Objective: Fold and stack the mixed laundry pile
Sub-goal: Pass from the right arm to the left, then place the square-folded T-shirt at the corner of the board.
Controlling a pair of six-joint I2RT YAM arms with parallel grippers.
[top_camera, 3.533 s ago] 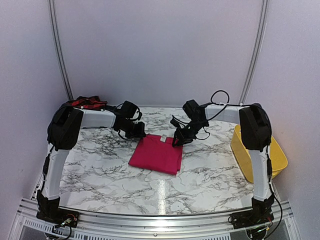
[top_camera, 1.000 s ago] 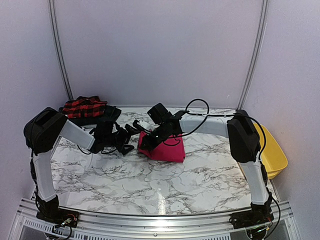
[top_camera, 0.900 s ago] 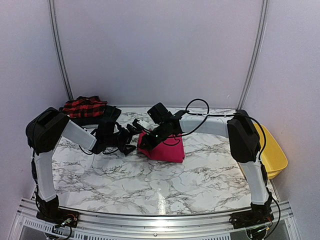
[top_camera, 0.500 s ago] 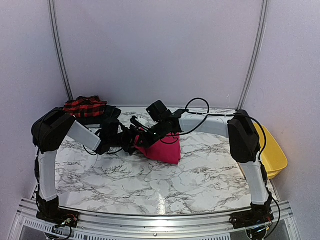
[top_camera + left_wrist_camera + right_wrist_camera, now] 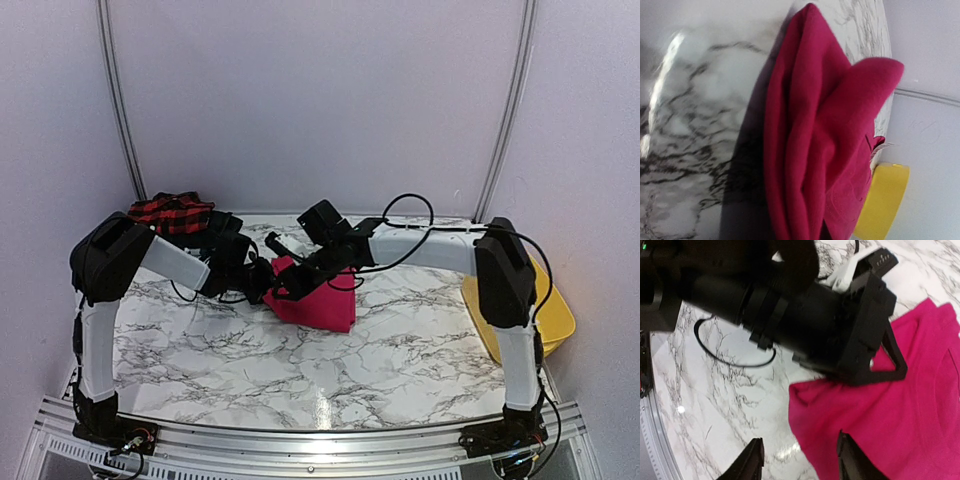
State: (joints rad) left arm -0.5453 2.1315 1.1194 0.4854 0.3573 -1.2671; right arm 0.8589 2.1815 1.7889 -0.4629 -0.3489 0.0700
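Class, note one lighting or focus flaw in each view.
Top external: a glare streak on the table, near centre. Left wrist: the garment throws a dark shadow beside it, and the table looks blurred. Right wrist: its own fingers are out of focus.

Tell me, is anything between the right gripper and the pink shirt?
Nothing visible does. The right gripper hangs open directly over an edge of the pink shirt. The left gripper, shut on that shirt just beyond, is the only thing close by.
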